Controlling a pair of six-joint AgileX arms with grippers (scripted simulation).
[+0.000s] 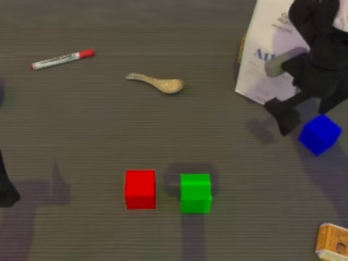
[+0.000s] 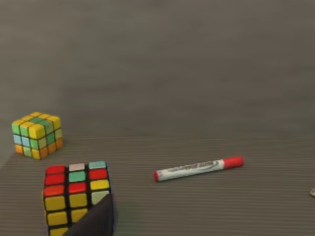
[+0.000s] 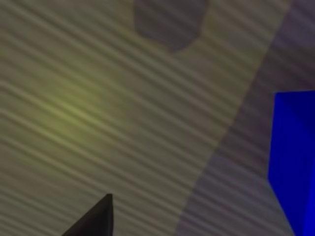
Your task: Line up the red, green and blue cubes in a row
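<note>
Nearest the camera's bottom edge, the red cube (image 1: pixel 140 188) and green cube (image 1: pixel 196 192) already sit side by side on the worktop (image 1: pixel 98 130) with a small gap between them, so two thirds of the row looks done. Off at the bottom right corner there's an orange box (image 1: pixel 333 242), and the left arm (image 1: pixel 6 187) is parked at the left edge (its wrist view just shows two puzzle cubes (image 2: pixel 76 196) and the marker). A bit further up on the right is the blue cube (image 1: pixel 319 134), well apart from the other two, with the right gripper (image 1: pixel 293 117) just beside it, not around it. I honestly can't tell how its fingers stand, since only one dark tip shows in the right wrist view, well apart from the blue face. Further back lie the spoon (image 1: pixel 159 82) and the marker (image 1: pixel 62 59), and the white book (image 1: pixel 272 54) stands right behind the right arm. My worry: the gripper sits off to the cube's side, so coming down from here could clip an edge and shove it, or the arm could bump the book. Dropping it too close could also knock the green one.
</note>
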